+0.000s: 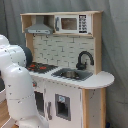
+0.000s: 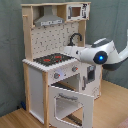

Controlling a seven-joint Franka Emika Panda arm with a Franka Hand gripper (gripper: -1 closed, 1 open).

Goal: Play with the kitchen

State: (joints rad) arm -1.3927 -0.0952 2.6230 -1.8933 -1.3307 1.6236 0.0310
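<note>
The kitchen [image 1: 75,85] is a child-size toy of light wood and white panels, with a grey hood [image 1: 40,27], black faucet [image 1: 84,60], sink [image 1: 72,74] and red-ringed stove [image 1: 41,66]. In the second exterior view the kitchen [image 2: 37,82] shows its oven door [image 2: 70,105] hanging open at the front. My white arm [image 2: 102,55] reaches in from the second exterior view's right. My gripper [image 2: 68,50] hovers in front of the kitchen. In the first exterior view only big arm links [image 1: 17,85] show at the left.
A grey curtain hangs behind the kitchen in both exterior views. A toy microwave [image 1: 70,23] sits on the top shelf. The wooden floor [image 2: 110,107] lies bare to the second exterior view's right of the open door.
</note>
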